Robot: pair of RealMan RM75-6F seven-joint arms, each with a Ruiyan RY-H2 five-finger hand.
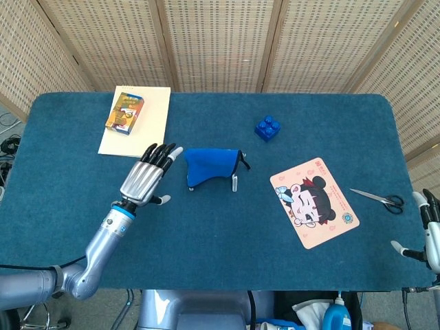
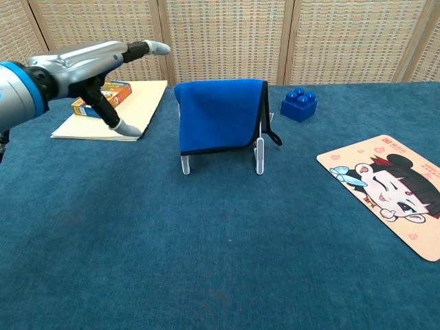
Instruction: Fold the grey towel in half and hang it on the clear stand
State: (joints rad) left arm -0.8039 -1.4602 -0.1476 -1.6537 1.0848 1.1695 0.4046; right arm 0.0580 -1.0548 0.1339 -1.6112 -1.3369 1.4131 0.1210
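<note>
On blue carpeted table (image 1: 227,227), wicker screens (image 1: 220,41) behind: towel (image 2: 218,113) draped over stand (image 2: 258,157); left hand (image 1: 143,180) fingers spread, empty.

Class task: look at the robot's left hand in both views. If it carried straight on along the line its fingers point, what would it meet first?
The left hand points up-right, toward the table's far edge. The towel on the stand lies right of that line; the wicker screen behind the table looks likeliest, though depth is unclear.

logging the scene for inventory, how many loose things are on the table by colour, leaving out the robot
blue: 2, towel and toy brick
clear: 1, stand
cream: 1, paper pad
orange: 1, small box
pink: 1, cartoon mat
black-handled: 1, scissors
total: 7
</note>
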